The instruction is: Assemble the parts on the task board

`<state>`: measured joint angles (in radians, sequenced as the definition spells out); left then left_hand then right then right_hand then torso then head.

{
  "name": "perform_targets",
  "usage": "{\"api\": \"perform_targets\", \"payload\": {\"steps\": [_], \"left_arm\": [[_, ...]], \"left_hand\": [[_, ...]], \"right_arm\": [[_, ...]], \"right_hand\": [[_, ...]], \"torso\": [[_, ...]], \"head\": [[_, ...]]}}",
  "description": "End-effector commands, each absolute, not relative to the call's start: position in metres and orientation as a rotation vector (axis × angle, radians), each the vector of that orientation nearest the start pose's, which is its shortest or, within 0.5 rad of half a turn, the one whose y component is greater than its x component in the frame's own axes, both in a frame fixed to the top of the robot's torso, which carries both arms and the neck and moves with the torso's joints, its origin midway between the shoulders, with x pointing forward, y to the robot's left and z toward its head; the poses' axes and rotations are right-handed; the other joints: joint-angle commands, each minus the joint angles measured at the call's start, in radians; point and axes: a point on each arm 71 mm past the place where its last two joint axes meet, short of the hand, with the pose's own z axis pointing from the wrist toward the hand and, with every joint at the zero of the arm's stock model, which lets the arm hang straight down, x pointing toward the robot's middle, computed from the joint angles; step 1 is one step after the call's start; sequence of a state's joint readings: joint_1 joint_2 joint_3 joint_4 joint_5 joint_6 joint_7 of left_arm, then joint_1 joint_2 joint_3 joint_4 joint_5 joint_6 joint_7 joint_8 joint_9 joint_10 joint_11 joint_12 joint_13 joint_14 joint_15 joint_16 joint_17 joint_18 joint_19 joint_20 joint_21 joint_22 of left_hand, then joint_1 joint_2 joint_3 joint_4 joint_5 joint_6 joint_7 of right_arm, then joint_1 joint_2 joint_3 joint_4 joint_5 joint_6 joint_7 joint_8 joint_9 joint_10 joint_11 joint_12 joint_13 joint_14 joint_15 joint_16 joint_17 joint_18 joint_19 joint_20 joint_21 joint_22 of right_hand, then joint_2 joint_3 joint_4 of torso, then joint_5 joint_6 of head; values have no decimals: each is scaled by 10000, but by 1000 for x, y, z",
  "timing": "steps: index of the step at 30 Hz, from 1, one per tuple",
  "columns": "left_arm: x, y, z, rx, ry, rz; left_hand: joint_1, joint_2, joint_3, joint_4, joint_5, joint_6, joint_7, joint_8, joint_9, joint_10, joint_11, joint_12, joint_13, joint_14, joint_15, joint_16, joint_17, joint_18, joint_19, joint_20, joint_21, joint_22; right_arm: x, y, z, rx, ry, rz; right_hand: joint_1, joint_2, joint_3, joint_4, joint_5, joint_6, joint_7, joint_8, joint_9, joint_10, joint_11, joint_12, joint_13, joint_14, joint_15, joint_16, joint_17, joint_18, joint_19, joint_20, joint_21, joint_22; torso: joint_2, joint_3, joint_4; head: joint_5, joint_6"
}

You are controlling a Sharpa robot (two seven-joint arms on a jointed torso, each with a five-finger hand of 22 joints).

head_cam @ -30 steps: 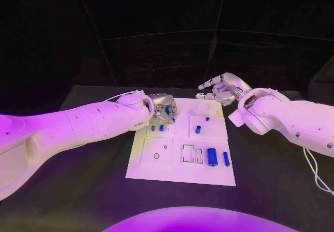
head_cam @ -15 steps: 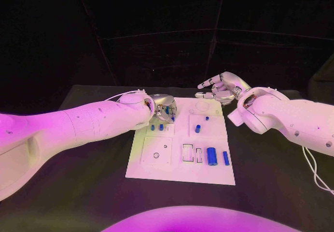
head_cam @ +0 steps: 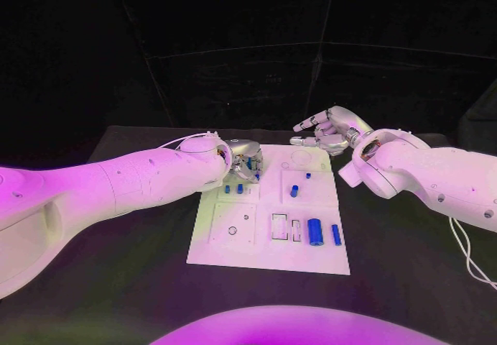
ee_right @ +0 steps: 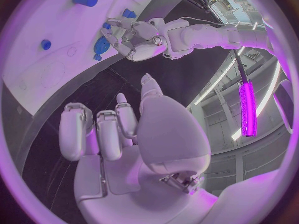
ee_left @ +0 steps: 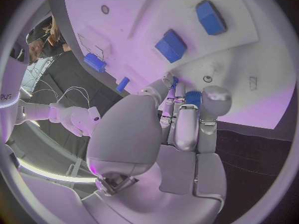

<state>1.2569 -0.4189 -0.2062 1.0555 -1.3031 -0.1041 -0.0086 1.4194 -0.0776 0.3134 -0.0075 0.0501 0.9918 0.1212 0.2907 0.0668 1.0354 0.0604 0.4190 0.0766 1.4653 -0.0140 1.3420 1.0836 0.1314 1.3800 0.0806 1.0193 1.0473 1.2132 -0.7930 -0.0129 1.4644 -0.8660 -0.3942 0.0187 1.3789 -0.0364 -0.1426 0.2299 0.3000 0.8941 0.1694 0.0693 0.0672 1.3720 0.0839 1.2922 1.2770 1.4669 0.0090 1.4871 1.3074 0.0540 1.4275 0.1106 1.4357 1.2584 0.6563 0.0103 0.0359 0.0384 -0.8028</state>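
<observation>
Board (head_cam: pixel 271 248) lies mid-surface (head_cam: pixel 124 287). Left hand (head_cam: pixel 243 159) is over the board's 11 o'clock corner, fingers curled down around a blue part (ee_left: pixel 193 97); whether it really pinches it, cannot tell. Right hand (head_cam: pixel 330 131) hovers off the board's 1 o'clock edge, fingers curled in on nothing, one pointing out. Other blue parts (head_cam: pixel 314 233) sit toward 4 o'clock and near board centre.

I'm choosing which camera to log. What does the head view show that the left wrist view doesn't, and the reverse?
Head view alone: the whole task board, the right hand beyond its far edge, and two blue parts lying near the front. Left wrist view alone: a close look at the left hand's fingers at a blue part. Both: the left hand and the board.
</observation>
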Motion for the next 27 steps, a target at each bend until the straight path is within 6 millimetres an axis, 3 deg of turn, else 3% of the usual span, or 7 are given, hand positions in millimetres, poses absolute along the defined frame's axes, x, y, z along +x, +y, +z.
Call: {"api": "perform_targets", "payload": {"steps": [1, 8, 17, 27], "left_arm": [[539, 109, -247, 2907, 19648, -6437], [539, 114, -244, 2676, 19212, -6458], [538, 119, -229, 1980, 18731, -6896], [536, 143, -215, 735, 18752, -7135]], "left_hand": [[-33, 112, 293, -87, -24, 235, 3, -151, -9, 288, -30, -178, -86, 172, -91, -31, -35, -77, 108, -24, 107, 107], [61, 221, 778, -306, -17, 408, 15, -291, -9, 498, -35, -406, -121, 182, -112, -26, -87, -98, 125, -40, 197, 221], [-141, 96, 1088, -448, -21, 523, 34, -454, -7, 643, -13, -641, -118, 175, -91, -31, -164, -100, 103, -27, 199, 260], [-256, 30, 1174, -487, -21, 582, 41, -512, -2, 707, -7, -733, -115, 167, -85, -44, -217, -93, 84, -21, 172, 252]], "right_arm": [[505, -196, -170, 3936, 16431, 9941], [505, -197, -169, 3937, 16416, 9940], [505, -197, -169, 3942, 16409, 9928], [506, -199, -170, 3960, 16417, 9887]], "right_hand": [[8, 68, -49, -8, 1, 3, 19, 17, 2, -54, -19, -26, -6, 672, -59, -46, 1084, 109, -67, -23, -58, -8], [8, 68, -49, -8, 1, 3, 19, 17, 2, -54, -19, -26, -6, 672, -59, -46, 1084, 109, -67, -23, -58, -8], [8, 68, -49, -8, 1, 3, 19, 17, 2, -54, -19, -26, -6, 672, -59, -46, 1084, 109, -67, -23, -58, -8], [8, 68, -49, -8, 1, 3, 19, 17, 2, -54, -19, -26, -6, 672, -59, -46, 1084, 109, -67, -23, -58, -8]], "torso": [[4, -1, -1], [-7, -9, 15], [-13, -7, 16], [-26, -2, 46]], "head": [[-15, 4], [-47, 23], [-60, 64], [7, 81]]}}
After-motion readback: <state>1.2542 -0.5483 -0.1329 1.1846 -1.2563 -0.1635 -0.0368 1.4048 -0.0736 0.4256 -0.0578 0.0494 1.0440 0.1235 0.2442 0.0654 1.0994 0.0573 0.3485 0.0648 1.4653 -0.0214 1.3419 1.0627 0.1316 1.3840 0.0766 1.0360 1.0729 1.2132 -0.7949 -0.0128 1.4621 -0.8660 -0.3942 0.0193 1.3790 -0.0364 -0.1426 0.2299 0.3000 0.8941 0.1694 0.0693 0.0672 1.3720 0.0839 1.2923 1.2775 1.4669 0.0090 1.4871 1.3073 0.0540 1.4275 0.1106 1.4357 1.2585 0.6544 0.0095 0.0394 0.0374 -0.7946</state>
